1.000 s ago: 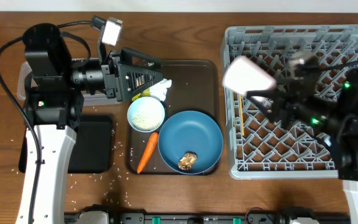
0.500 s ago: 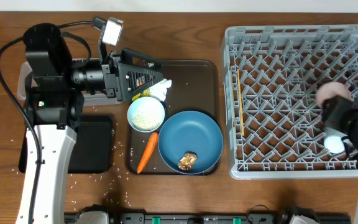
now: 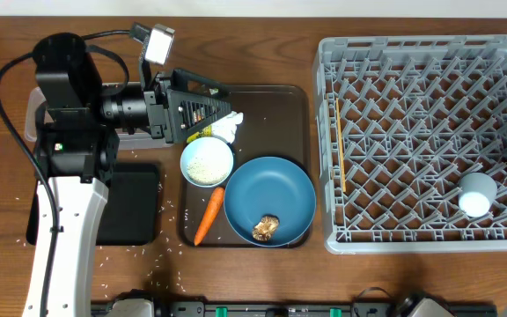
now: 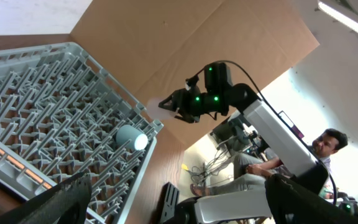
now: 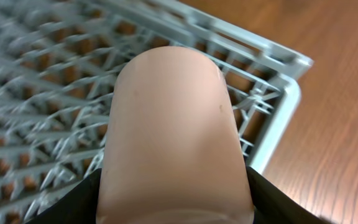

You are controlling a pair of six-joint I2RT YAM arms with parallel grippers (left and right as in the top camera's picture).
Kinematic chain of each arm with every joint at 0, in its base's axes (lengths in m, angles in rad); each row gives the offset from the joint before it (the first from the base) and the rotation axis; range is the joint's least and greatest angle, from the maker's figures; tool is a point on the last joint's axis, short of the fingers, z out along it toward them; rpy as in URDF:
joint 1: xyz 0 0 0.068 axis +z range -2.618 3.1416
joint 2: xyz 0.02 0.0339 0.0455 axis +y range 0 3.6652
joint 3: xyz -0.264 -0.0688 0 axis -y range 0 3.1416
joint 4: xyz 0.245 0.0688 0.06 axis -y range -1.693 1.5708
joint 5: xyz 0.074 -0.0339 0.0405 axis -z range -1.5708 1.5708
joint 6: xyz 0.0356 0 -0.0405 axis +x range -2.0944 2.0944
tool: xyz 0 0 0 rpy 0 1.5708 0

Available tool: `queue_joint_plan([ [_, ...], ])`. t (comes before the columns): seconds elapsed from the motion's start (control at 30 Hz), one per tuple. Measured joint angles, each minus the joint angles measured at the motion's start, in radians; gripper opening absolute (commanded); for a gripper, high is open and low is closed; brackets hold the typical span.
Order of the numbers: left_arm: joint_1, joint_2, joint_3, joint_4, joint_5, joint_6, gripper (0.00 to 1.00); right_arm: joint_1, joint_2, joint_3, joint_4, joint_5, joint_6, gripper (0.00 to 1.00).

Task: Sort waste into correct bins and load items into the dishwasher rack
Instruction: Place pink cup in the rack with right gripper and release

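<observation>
Entry: pink cup (image 5: 176,137), loading into dishwasher rack (image 5: 278,81).
My right tool (image 5: 173,208) grips it over the rack's corner; next, I judge, lower and release. Left tool (image 3: 218,104) open, empty.

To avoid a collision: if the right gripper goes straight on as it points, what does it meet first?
The pink cup in the right gripper would probably touch the dishwasher rack near its corner; depth unclear.
</observation>
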Motion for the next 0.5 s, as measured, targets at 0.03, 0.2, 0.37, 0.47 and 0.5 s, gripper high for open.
queue_joint_plan([
  [0.03,0.000,0.000,0.000,0.000,0.000,0.000,0.90,-0.019,0.014,0.000,0.000,-0.002,0.009,0.55],
  [0.2,0.000,0.000,0.000,0.000,0.000,0.000,0.90,-0.110,0.108,0.000,0.001,-0.023,0.051,0.55],
  [0.37,0.000,0.000,0.000,0.000,0.000,0.000,0.90,-0.170,0.212,0.000,0.031,-0.082,0.071,0.57],
  [0.47,0.000,0.000,0.000,0.000,0.000,0.000,0.90,-0.194,0.265,0.000,0.061,-0.122,0.075,0.59],
  [0.5,0.000,0.000,0.000,0.000,0.000,0.000,0.90,-0.201,0.277,0.000,0.069,-0.134,0.072,0.66],
])
